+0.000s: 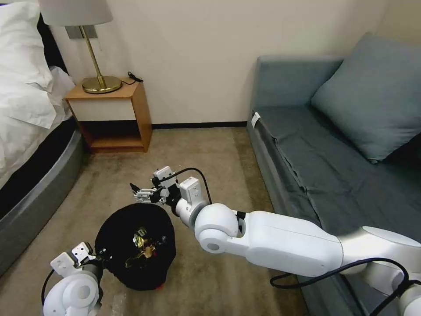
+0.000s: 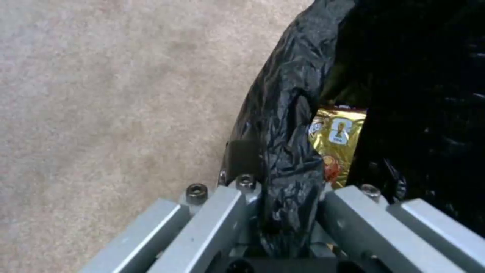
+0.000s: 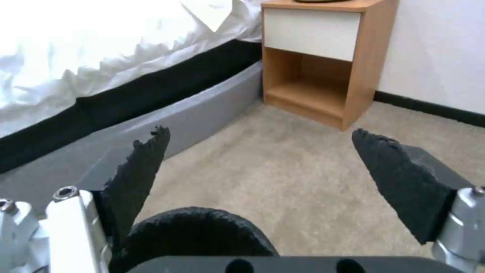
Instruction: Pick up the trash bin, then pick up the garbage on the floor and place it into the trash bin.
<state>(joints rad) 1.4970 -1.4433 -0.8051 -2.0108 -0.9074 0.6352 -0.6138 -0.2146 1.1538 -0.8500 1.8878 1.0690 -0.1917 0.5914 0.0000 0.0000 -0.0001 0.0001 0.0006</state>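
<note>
The trash bin [image 1: 115,232], round and black with a black liner, stands on the carpet in front of me. Inside it lies garbage, with a gold-brown snack wrapper [image 1: 142,246] on top; the wrapper [image 2: 339,138] also shows past the liner in the left wrist view. My left gripper [image 1: 97,256] is shut on the bin's left rim, its fingers [image 2: 217,212] pinching the liner fold [image 2: 290,163]. My right gripper [image 1: 139,193] hovers well above the far rim, open and holding nothing. Its pads [image 3: 144,174] stand wide apart above the bin's edge [image 3: 194,231].
A wooden nightstand [image 1: 115,115] with a brass lamp [image 1: 98,81] stands against the back wall. The bed [image 1: 30,145] runs along the left and a grey sofa [image 1: 333,149] along the right. Bare carpet [image 1: 206,153] lies between them.
</note>
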